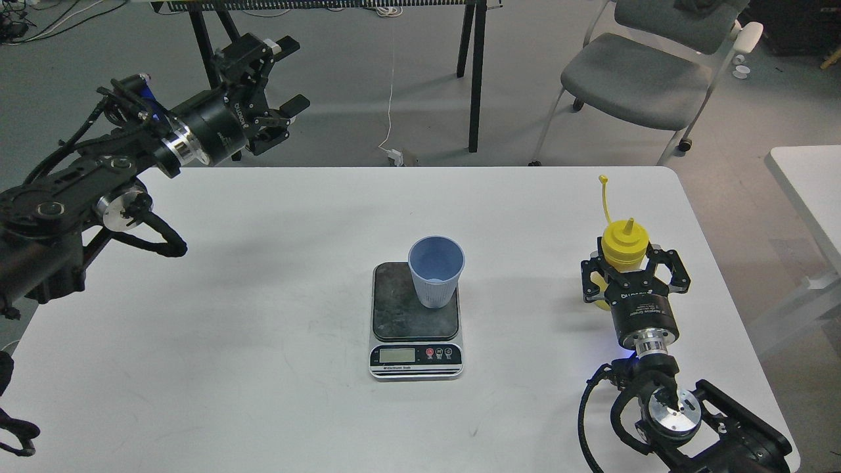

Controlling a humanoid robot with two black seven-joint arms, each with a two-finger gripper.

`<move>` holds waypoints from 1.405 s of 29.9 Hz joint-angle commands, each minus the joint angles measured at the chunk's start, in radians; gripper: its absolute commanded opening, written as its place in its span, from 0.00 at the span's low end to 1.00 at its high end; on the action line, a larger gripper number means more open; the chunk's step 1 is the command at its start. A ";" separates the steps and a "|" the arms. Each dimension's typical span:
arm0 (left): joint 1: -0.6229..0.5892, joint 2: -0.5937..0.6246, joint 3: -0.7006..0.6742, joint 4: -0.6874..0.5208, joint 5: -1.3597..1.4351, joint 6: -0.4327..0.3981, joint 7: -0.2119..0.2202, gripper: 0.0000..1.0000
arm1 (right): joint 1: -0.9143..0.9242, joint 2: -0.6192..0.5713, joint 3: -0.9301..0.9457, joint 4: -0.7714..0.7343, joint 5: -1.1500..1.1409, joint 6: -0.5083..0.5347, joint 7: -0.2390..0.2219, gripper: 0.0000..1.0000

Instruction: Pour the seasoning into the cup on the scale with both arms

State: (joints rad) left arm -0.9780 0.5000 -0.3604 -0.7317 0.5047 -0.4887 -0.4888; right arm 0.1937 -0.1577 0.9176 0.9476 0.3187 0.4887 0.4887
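Observation:
The light-blue ribbed cup stands upright on the dark plate of the scale at the middle of the white table. The scale's display and buttons face me. My right gripper is at the table's right side, well right of the scale, with its fingers closed around the yellow seasoning bottle. The bottle stands upright, nozzle uncovered, its tethered cap sticking up. My left gripper is open and empty, raised over the table's far left edge.
A grey office chair stands on the floor behind the table's right side. Black table legs and a white cable with a plug are on the floor behind. A second white table is at the right.

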 commanded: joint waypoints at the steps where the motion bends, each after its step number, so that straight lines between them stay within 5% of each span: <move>1: 0.001 -0.001 0.000 0.000 0.000 0.000 0.000 0.99 | -0.002 -0.002 -0.006 0.000 0.000 0.000 0.000 0.93; 13: 0.001 -0.005 0.000 0.000 0.000 0.000 0.000 0.99 | -0.042 -0.017 -0.037 0.022 0.016 0.000 0.000 0.99; 29: -0.001 -0.011 -0.002 -0.003 0.012 0.000 0.000 0.99 | -0.246 -0.196 -0.046 0.161 0.011 0.000 0.000 0.99; 42: 0.005 -0.003 -0.012 -0.008 0.009 0.000 0.000 0.99 | -0.314 -0.807 -0.034 0.091 -0.001 0.000 0.000 0.99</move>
State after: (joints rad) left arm -0.9772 0.4994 -0.3655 -0.7379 0.5152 -0.4887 -0.4888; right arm -0.1582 -0.8293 0.8746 1.1050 0.3178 0.4887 0.4886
